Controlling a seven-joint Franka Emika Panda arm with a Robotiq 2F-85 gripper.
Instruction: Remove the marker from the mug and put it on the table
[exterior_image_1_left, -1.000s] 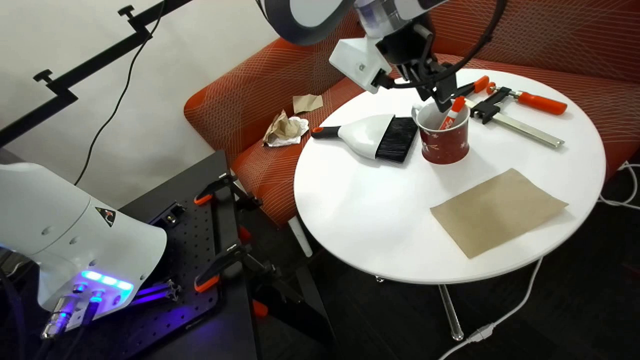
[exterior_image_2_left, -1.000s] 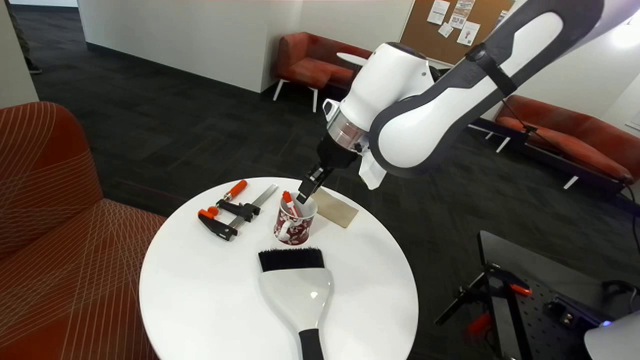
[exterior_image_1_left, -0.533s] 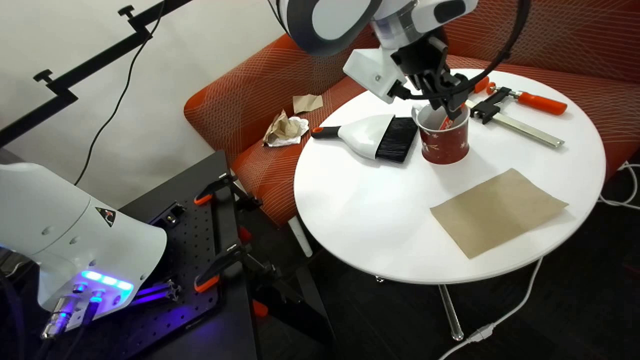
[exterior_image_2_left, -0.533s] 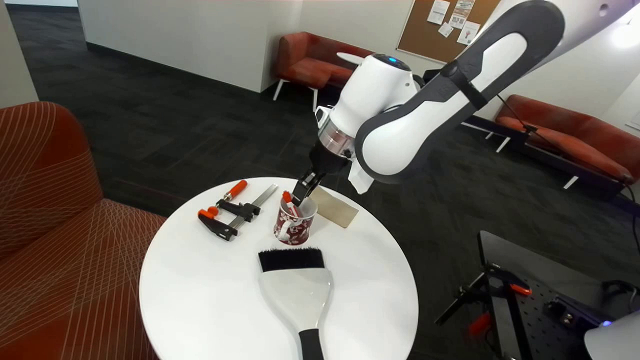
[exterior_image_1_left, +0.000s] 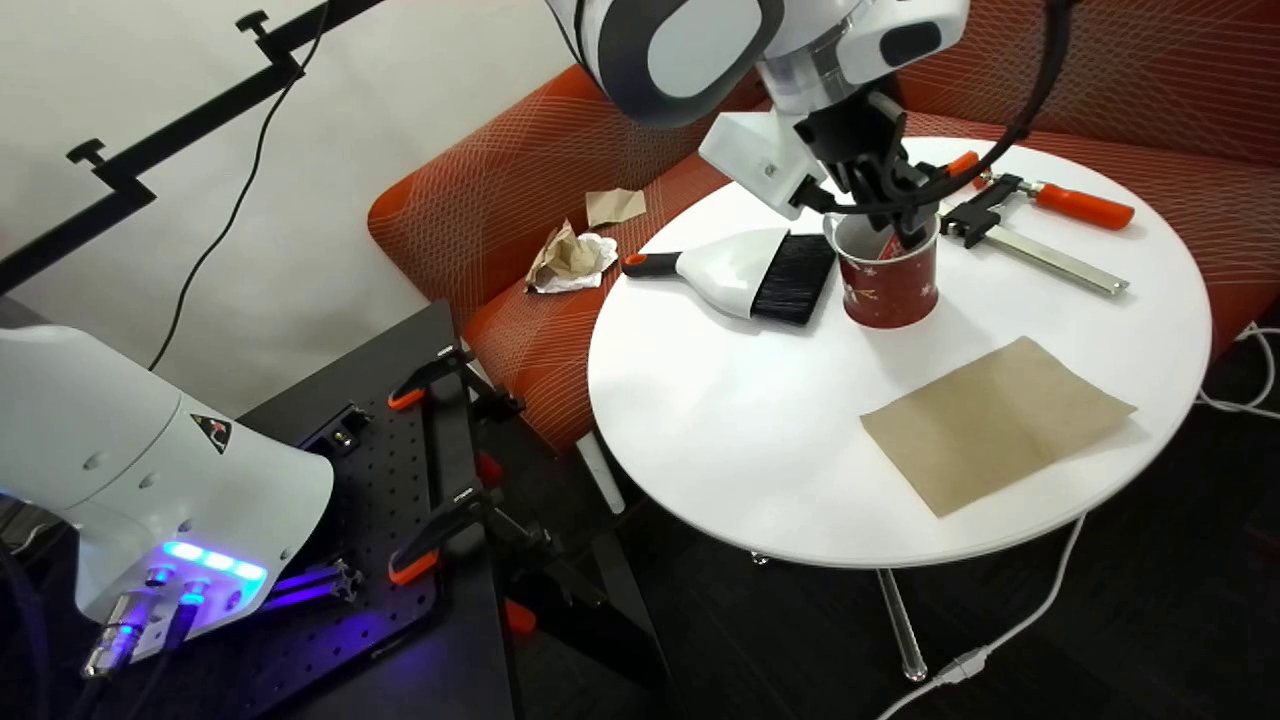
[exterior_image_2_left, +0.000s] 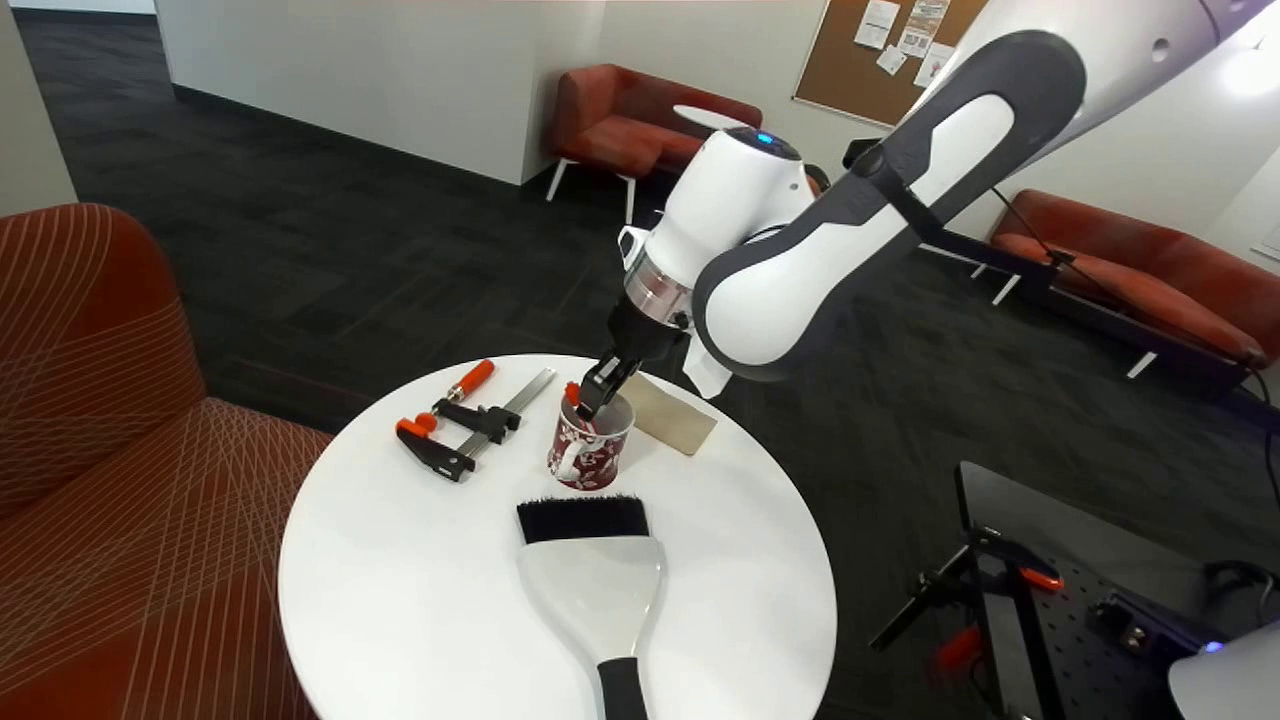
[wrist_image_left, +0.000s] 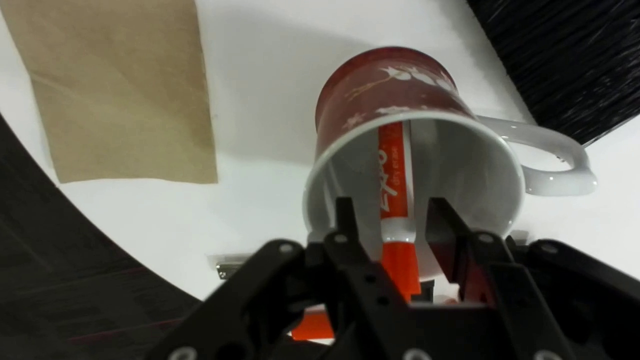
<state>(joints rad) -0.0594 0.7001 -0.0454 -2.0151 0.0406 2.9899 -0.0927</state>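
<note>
On the round white table (exterior_image_1_left: 720, 430) stands a glossy dark red mug (exterior_image_1_left: 890, 292) with a white pattern, a pale inside and a white side handle. A slim red-and-white dry-erase marker (wrist_image_left: 398, 227) with an orange-red cap is in the mug, tilted, its capped end up past the rim. At the mug's mouth are the black fingers (wrist_image_left: 444, 232) of a white and dark grey robot arm (exterior_image_2_left: 755, 310). They are spread, one on either side of the marker, and in the wrist view a gap shows between it and each fingertip. How far the tips dip into the mug I cannot tell.

Just beside the mug lies a pale grey plastic hand brush (exterior_image_1_left: 735, 272) with a black handle, its black bristles toward the mug. Also near the mug is a bar clamp (exterior_image_2_left: 492, 424) with a silver metal bar, black fittings and an orange-red handle. A flat four-sided sheet of tan paper (exterior_image_1_left: 1000, 425) rests near the mug, apart from it.

Beyond the table in an exterior view runs an orange-red sofa (exterior_image_1_left: 530, 180) with thin pale lines, crumpled brown paper (exterior_image_1_left: 562, 255) on its seat. The arm's white base (exterior_image_1_left: 180, 480) glows with blue lights.
</note>
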